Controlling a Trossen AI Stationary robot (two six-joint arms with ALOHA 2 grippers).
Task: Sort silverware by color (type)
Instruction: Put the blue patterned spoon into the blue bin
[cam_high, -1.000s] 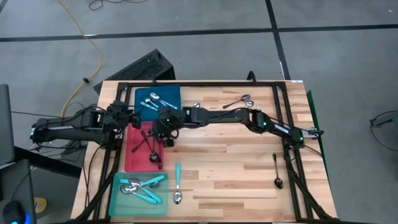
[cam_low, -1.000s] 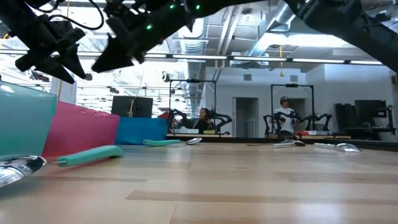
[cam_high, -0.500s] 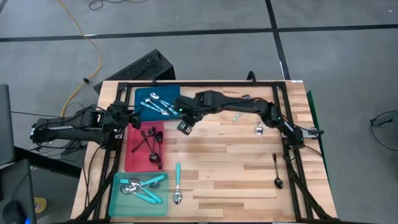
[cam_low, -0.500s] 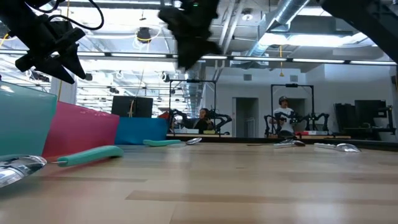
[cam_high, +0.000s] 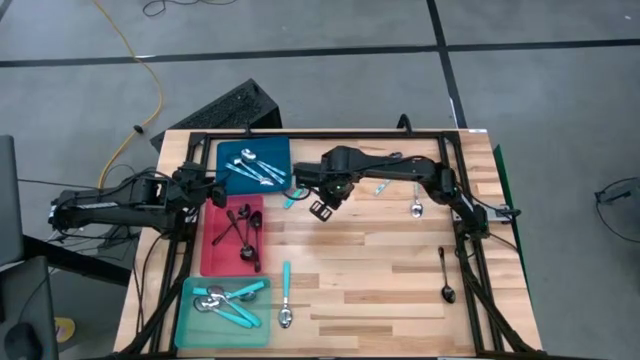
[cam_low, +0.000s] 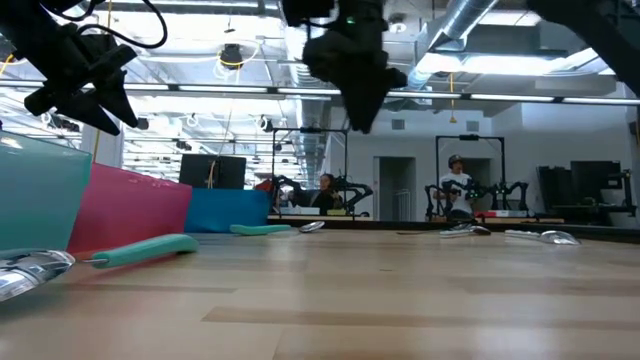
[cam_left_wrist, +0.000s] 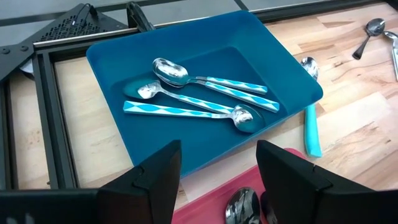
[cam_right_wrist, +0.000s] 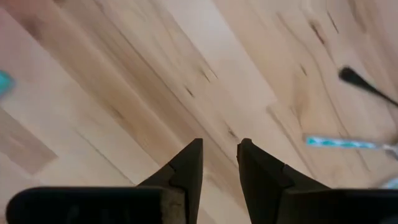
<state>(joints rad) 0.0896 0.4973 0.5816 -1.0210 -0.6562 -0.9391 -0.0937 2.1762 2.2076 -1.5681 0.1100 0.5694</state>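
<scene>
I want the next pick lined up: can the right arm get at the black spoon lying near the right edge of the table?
Probably yes. The black spoon lies alone on bare wood beside the right arm's base; the right gripper hangs empty over mid-table, nothing between them.

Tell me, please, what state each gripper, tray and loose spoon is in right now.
Left gripper: open, empty, hovering by the blue tray.
Right gripper: slightly open, empty, above bare table.
Blue tray: holds patterned-handle spoons.
Red tray: holds black spoons.
Teal tray: holds turquoise-handled spoons.
Black spoon: loose on the table.
Turquoise-handled spoon: loose beside the teal tray.
</scene>
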